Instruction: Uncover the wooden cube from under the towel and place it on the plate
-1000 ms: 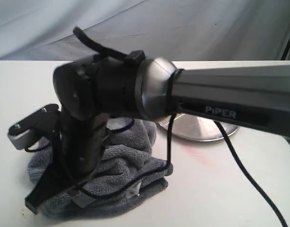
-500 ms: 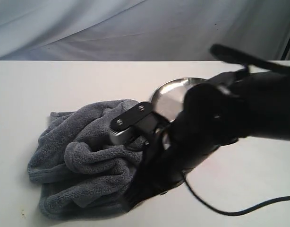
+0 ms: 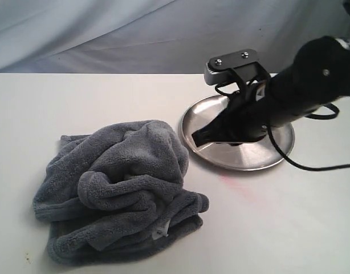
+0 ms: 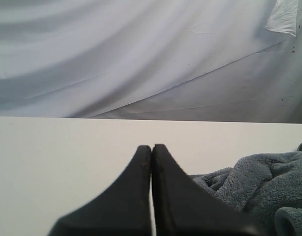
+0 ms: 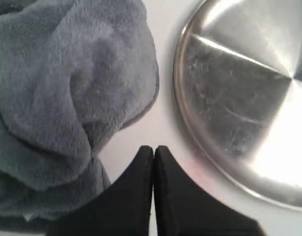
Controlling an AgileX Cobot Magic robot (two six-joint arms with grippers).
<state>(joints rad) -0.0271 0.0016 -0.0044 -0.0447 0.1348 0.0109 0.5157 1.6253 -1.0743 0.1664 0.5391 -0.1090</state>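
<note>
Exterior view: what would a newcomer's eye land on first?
The black right arm stretched in from the right, its end effector shut, with the tip by the rim of the shiny silver plate. Next, the crumpled dark grey towel heaped on the white table left of the plate. No wooden cube shows.

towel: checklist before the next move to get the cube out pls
1. wooden cube in sight: not ok, no view shows it.
2. towel off the cube: cannot tell, it lies bunched in a heap.
3. towel apart from plate: ok, table shows between them.
4. plate bare: ok where visible.
5. right claw open to grab: not ok, shut and empty, near the plate's rim.
6. left claw open: not ok, shut and empty.
</note>
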